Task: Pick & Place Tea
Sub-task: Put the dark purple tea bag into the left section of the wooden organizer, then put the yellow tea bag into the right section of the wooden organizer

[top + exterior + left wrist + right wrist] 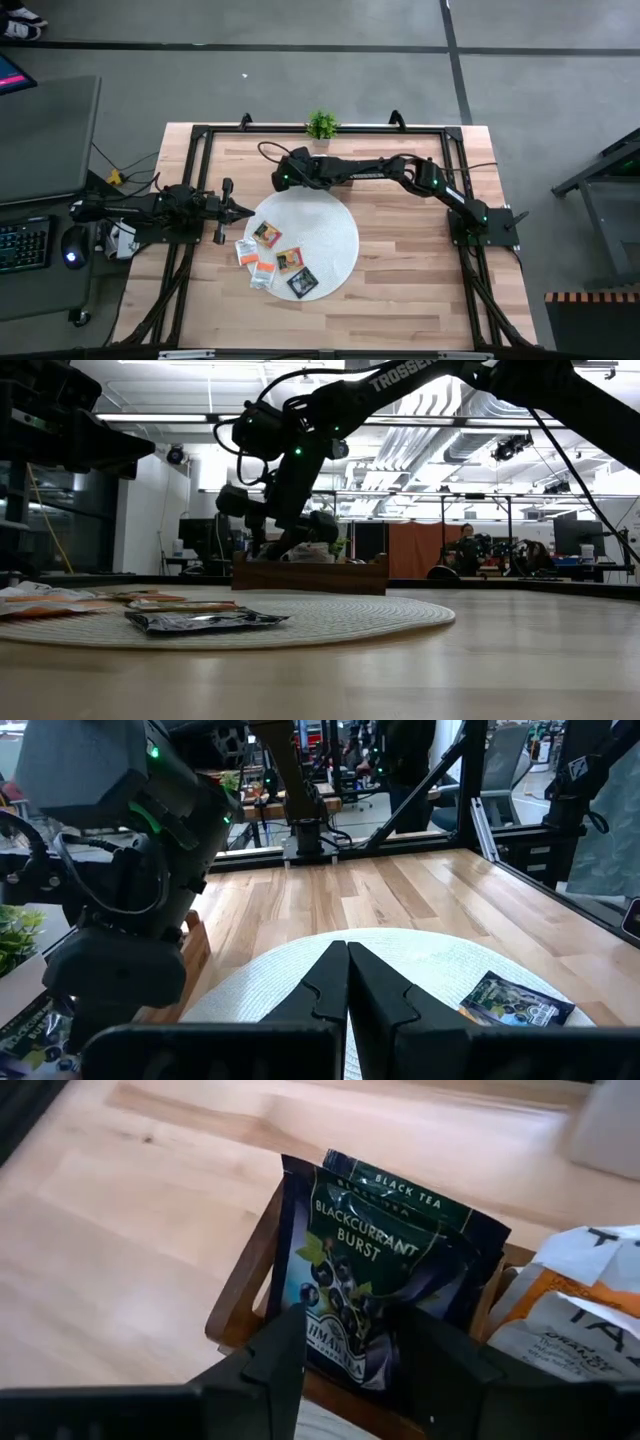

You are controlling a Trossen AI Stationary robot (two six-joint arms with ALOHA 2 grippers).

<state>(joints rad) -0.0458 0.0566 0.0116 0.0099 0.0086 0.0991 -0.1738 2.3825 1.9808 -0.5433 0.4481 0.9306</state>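
Note:
My right gripper (350, 1342) reaches to the far middle of the table (288, 182) and stands open over the brown wooden tray (310, 575). A black tea sachet (370, 1270) stands upright in the tray's end compartment, between the fingers, with a second black one behind it. White and orange sachets (580, 1300) fill the compartment beside it. Several more sachets (266, 233) lie flat on the left part of the round white mat (325, 235); a black one (205, 620) lies nearest. My left gripper (250, 209) waits shut and level at the mat's left edge. My right gripper comes slanting down from above, one finger (280, 1345) on either side of the black sachet's lower part (345, 1345). Whether the fingers touch it I cannot tell. The sachet stands in the tray compartment, its lower edge hidden by the tray wall and the fingers.
A small green plant (321, 124) stands at the table's far edge, just behind the tray. Black frame rails (200, 140) run along the table's sides. The wood (420, 270) right of the mat is bare. A keyboard and mouse (70, 245) lie off the table's left side.

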